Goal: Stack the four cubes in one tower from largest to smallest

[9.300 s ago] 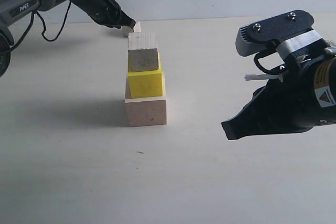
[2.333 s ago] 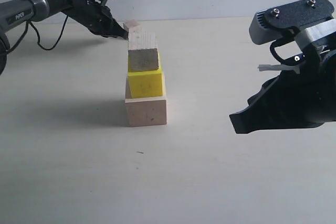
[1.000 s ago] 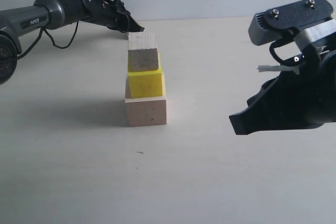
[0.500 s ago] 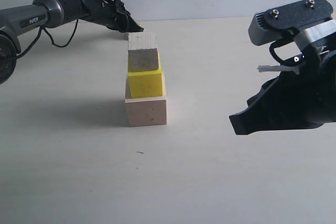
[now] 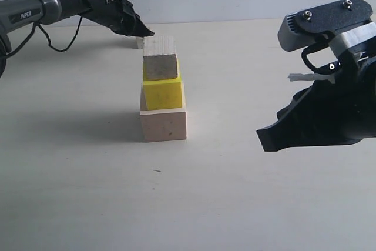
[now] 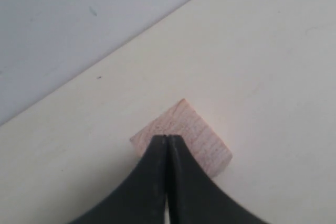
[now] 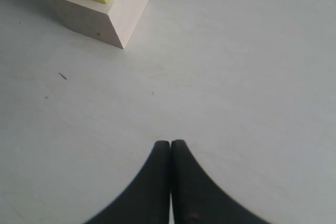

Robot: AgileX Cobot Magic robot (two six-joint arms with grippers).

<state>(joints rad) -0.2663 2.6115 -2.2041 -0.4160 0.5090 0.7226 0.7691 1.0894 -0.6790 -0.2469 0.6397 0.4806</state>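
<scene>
Currently you see stacked: large pale cube (image 5: 164, 124), yellow cube (image 5: 164, 93), smaller pale cube (image 5: 160, 60). Smallest cube (image 6: 184, 137) on surface (image 5: 88, 192); left fingers (image 6: 152, 182), right fingers (image 7: 184, 182) closed, empty.

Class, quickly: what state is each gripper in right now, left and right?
Left gripper: closed, holding nothing, tips by the small cube.
Right gripper: closed, holding nothing.

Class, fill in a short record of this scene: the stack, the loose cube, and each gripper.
Stack: three cubes; large wooden cube below, yellow cube next, smaller wooden cube on top
Loose: smallest cube on the table, beyond the stack
Left gripper: shut, tips over smallest cube, not gripping
Right gripper: shut, empty, beside the stack
</scene>
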